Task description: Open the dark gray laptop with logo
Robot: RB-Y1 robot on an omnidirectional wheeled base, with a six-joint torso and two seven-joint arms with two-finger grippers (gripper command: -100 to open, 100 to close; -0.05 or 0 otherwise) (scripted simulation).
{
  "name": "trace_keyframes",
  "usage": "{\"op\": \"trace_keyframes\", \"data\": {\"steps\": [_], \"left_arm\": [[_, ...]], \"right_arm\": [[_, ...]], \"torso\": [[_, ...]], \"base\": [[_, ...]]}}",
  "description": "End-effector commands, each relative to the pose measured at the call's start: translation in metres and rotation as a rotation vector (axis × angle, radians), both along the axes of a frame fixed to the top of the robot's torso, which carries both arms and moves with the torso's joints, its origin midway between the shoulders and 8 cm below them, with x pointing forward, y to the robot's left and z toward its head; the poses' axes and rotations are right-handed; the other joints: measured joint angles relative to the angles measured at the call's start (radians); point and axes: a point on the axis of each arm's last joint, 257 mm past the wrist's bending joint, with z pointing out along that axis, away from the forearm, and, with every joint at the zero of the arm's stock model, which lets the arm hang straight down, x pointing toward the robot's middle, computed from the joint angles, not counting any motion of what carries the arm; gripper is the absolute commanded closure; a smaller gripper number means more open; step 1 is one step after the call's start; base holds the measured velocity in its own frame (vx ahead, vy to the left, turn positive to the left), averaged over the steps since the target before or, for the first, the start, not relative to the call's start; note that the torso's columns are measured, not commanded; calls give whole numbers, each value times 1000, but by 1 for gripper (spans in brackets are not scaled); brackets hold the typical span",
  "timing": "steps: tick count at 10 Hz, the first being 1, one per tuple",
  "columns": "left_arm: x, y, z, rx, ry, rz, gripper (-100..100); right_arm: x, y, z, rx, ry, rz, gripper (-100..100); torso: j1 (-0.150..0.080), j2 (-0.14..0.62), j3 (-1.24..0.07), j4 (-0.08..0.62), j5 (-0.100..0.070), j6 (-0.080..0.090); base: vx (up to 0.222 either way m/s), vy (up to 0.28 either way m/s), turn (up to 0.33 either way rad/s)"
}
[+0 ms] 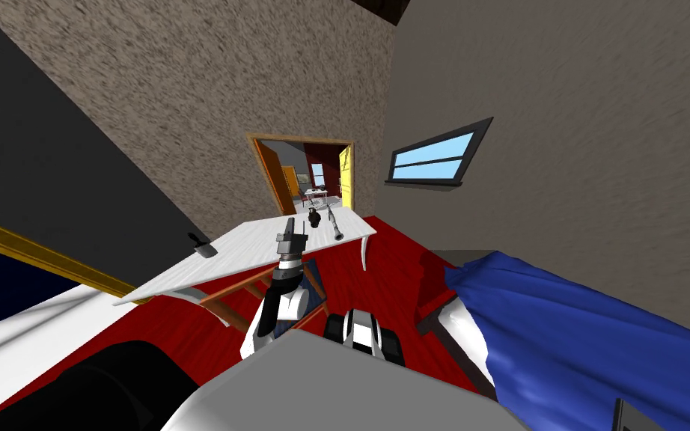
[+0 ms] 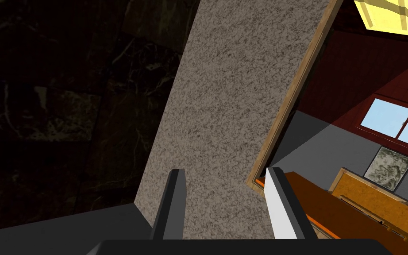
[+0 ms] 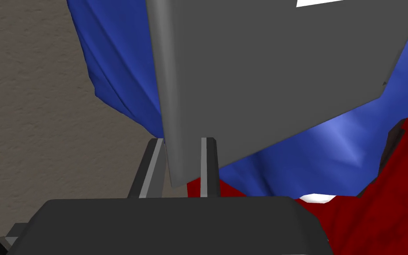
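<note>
Clamping right gripper (image 3: 183, 146) on laptop (image 3: 278, 57) edge, over blue bedding (image 3: 119, 66). Holding left gripper (image 2: 223, 172) spread, idle. Seemingly partway through lifting it, hard to tell; swinging fully open likely left.

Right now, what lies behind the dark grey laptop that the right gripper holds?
A blue cloth spreads behind the laptop, with red floor and a beige wall beyond it. The right gripper pinches the laptop's edge. Whatever lies directly behind the laptop is covered.
</note>
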Motion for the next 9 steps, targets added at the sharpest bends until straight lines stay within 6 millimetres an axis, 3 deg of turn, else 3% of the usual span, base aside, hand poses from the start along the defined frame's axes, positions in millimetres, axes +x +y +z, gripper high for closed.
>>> {"op": "trace_keyframes", "data": {"steps": [1,2,4,5,9], "left_arm": [[0,0,0,0,0,0,0],[0,0,0,0,0,0,0],[0,0,0,0,0,0,0],[0,0,0,0,0,0,0],[0,0,0,0,0,0,0]], "right_arm": [[-15,13,-8,63,20,10,100],[-26,16,-7,93,40,7,100],[-25,8,0,68,40,4,100],[-41,29,-12,135,81,25,100],[-59,52,-24,208,122,39,100]], "torso": [[0,0,0,0,1,1],[1,2,1,1,1,0],[3,2,1,1,0,-1],[5,5,3,2,3,-1],[-1,-1,0,1,-1,-1]], "base": [[102,-48,-32],[133,-56,-46],[78,-33,-26],[98,-130,-37],[135,-141,-29]]}}
